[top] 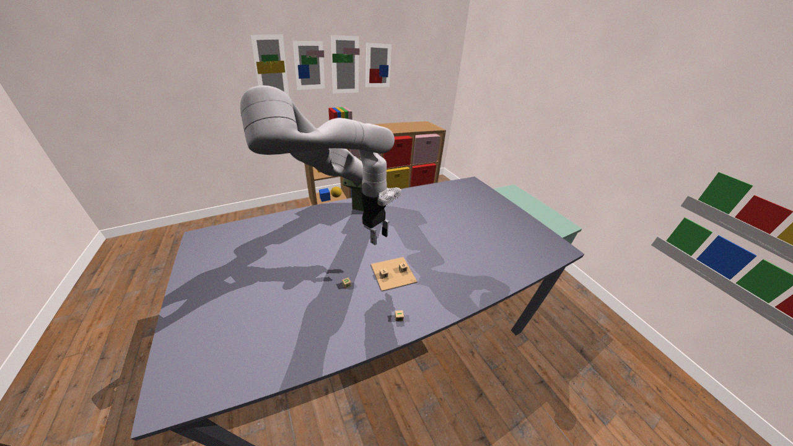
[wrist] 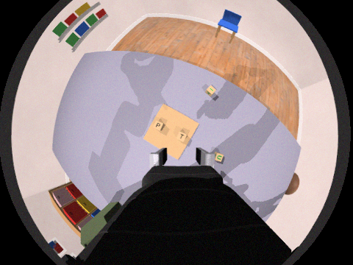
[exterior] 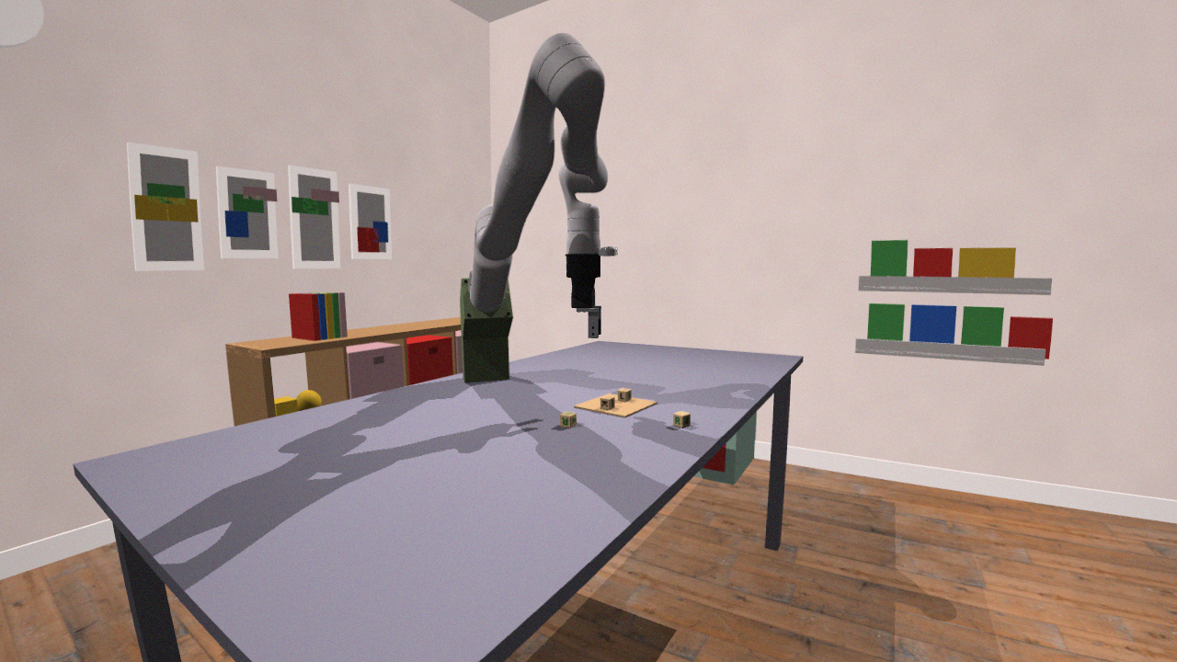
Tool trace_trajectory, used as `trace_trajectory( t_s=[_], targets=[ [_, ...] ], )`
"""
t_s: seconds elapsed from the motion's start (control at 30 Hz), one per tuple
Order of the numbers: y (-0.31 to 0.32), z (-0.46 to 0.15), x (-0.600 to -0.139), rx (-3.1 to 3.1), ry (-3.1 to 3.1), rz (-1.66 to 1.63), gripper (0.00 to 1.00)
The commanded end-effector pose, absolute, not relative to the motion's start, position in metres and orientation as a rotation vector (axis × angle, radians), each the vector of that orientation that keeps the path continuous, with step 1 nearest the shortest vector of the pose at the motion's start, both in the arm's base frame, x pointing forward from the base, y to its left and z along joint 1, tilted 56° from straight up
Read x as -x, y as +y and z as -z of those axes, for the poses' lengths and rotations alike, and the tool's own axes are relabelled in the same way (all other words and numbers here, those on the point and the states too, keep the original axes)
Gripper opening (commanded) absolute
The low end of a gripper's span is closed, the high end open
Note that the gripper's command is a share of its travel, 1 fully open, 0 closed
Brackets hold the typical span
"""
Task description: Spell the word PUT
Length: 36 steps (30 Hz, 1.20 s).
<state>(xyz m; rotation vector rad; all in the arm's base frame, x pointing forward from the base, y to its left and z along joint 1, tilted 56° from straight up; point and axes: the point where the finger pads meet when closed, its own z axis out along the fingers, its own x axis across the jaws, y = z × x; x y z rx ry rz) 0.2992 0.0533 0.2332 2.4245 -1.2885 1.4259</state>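
A tan mat [top: 393,274] lies on the grey table, also in the wrist view [wrist: 170,132] and in the exterior view [exterior: 615,404]. Two wooden blocks sit on it with a gap between them: one reads P [wrist: 160,126], the other T [wrist: 182,135]. In the top view they show as two small cubes [top: 383,272] [top: 403,268]. A third block [top: 346,282] [wrist: 219,157] lies off the mat beside it. A fourth block [top: 399,314] [wrist: 211,90] lies off the mat nearer the far table edge. Their letters are too small to read. My gripper [top: 376,235] [wrist: 181,154] hangs open and empty high above the table, base-side of the mat.
The arm's green base [exterior: 485,341] stands at the table's edge. A shelf unit with coloured bins [top: 412,152] stands behind the table. A green side table [top: 538,210] stands beside one table edge.
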Motion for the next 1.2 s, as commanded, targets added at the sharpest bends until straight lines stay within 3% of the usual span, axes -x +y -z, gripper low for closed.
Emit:
trace_trajectory(
  t_s=[0.0, 0.5, 0.8, 0.87, 1.17],
  targets=[
    [0.053, -0.233, -0.299, -2.423, -1.288, -1.426, 1.00],
    [0.066, -0.233, -0.316, -2.441, -1.299, -1.383, 1.00],
    [0.085, -0.259, -0.393, -2.468, -1.308, -1.354, 1.00],
    [0.085, -0.259, -0.393, -2.468, -1.308, -1.354, 1.00],
    [0.061, -0.308, -0.475, -2.436, -1.270, -1.431, 1.00]
  ],
)
